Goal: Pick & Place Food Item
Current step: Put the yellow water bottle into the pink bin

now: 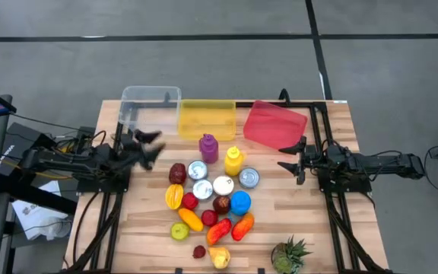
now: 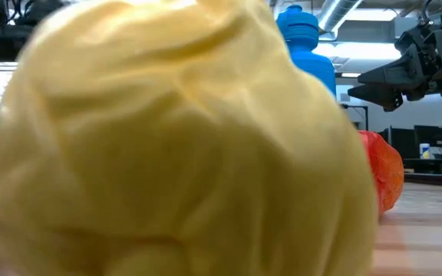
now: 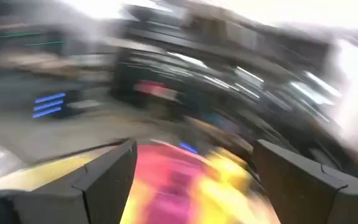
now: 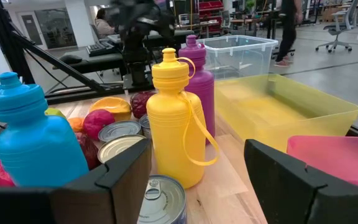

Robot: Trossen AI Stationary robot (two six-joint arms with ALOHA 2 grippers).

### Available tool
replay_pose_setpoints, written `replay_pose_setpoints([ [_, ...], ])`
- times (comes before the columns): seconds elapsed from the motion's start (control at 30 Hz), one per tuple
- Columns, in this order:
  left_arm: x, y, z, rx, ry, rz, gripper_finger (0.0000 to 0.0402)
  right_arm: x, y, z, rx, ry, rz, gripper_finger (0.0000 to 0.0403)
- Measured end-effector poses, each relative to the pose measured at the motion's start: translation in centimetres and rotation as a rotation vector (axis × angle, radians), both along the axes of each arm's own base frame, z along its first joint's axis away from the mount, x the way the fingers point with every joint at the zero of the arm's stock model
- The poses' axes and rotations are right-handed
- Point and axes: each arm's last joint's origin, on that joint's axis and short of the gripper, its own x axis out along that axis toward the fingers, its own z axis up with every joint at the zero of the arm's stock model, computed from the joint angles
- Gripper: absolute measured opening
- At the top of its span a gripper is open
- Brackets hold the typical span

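A heap of toy food lies mid-table: a purple bottle [image 1: 208,148], a yellow bottle [image 1: 233,160], a blue bottle [image 1: 240,202], several cans [image 1: 202,189] and fruits and vegetables [image 1: 191,219]. My left gripper [image 1: 152,144] hovers open, left of the purple bottle and in front of the clear bin [image 1: 150,103]. Its wrist view is blurred, with nothing between the fingers [image 3: 194,162]. My right gripper [image 1: 290,157] is open and level, right of the cans. It faces the yellow bottle [image 4: 179,118] from a short way off [image 4: 196,155]. The low view shows it raised [image 2: 363,88].
A yellow bin [image 1: 206,118] and a red bin [image 1: 274,124] stand along the far edge beside the clear one. A small pineapple [image 1: 289,255] sits at the near edge. A pale yellow food item [image 2: 175,146] fills the low view. Bare wood lies between heap and arms.
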Motion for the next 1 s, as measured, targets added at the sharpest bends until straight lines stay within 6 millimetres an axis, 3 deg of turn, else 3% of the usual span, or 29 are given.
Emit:
replay_pose_setpoints([
  [0.07,0.4,-0.8,-0.3,0.147,0.053,-0.227,0.0315,0.0,0.0,0.0,0.0,0.001,0.0,0.0249],
  [0.13,0.6,-1.0,-0.2,0.179,0.033,-0.317,0.0315,0.0,0.0,0.0,0.0,0.0,0.0,0.0249],
  [0.37,1.2,-1.0,-0.5,0.261,0.083,-0.296,0.0315,0.0,0.0,0.0,0.0,0.001,0.0,0.0249],
  [0.8,1.6,-1.1,-1.0,0.263,0.124,-0.299,0.0315,0.0,-0.1,0.1,0.016,-0.018,-0.03,0.0249],
  [1.0,1.6,-1.0,-1.0,0.163,0.108,-0.318,0.0315,0.0,-0.1,0.3,0.13,-0.06,-0.037,0.0249],
])
